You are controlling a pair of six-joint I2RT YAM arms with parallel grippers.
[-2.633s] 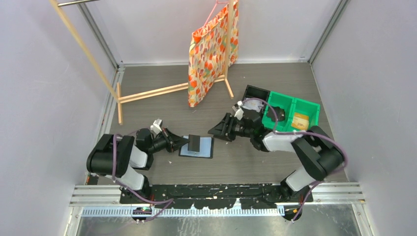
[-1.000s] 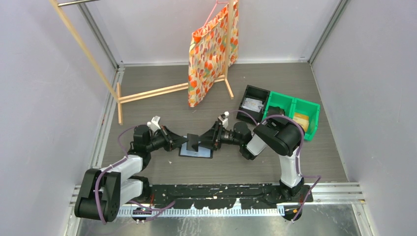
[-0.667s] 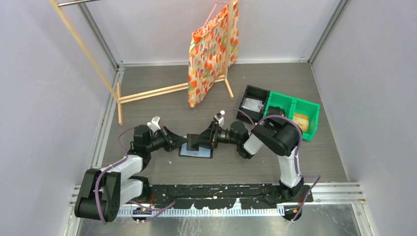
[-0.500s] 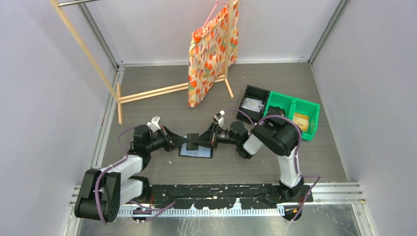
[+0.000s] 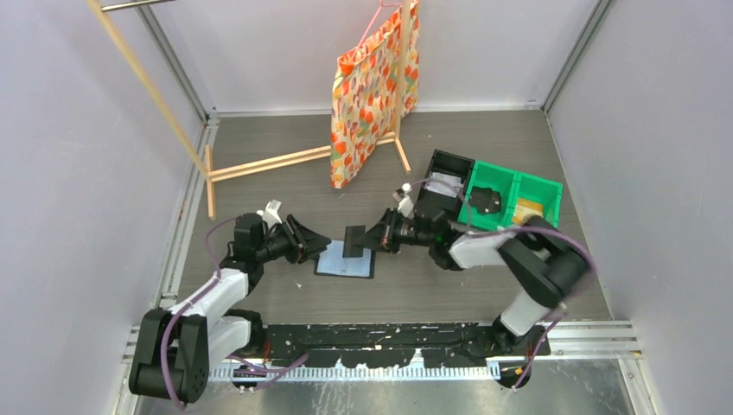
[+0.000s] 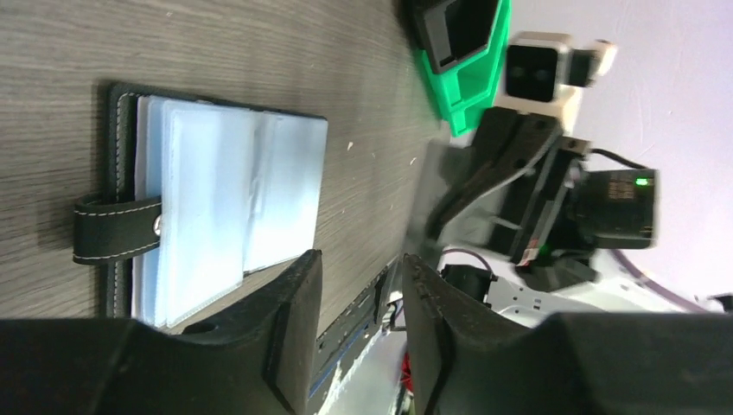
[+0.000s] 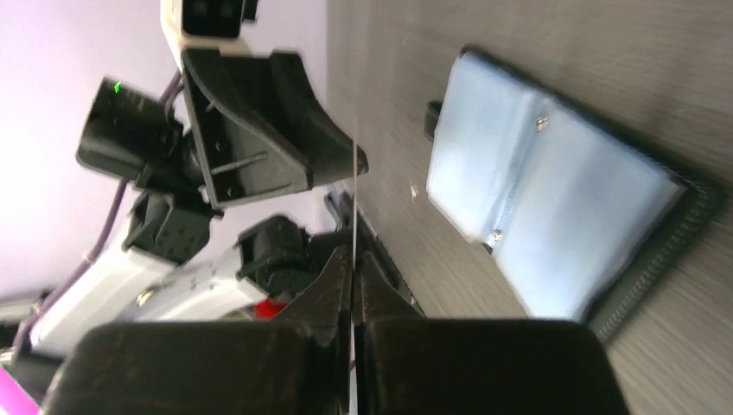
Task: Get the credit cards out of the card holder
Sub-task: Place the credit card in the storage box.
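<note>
While the right gripper (image 5: 372,239) is pinched tight on one end of a credit card (image 5: 353,240), the card sticks out just past its fingertips, lifted off the surface (image 5: 415,285) and looking dark from above. In the right wrist view the card shows only edge-on, as a thin line running out from between the closed fingers. Just below and ahead of that gripper lies the card holder (image 5: 340,264), spread open flat on the surface. Its blue-grey clear pockets face up and its black cover shows as a rim around them. A small black clasp tab (image 6: 117,229) sticks out from the holder's edge farthest from the right gripper. On that same side sits the left gripper (image 5: 321,245), partly open with nothing between its fingers, pointing across the holder toward the right gripper and the raised card. It is raised off the surface near the holder's edge, clear of the holder. Behind the right gripper, back along its arm, stands a black bin (image 5: 449,156) with something pale inside, and a green bin (image 5: 517,173) sits against it on the far side. Well beyond both grippers a bright patterned bag (image 5: 372,95) hangs at a wooden rack (image 5: 268,162).
</note>
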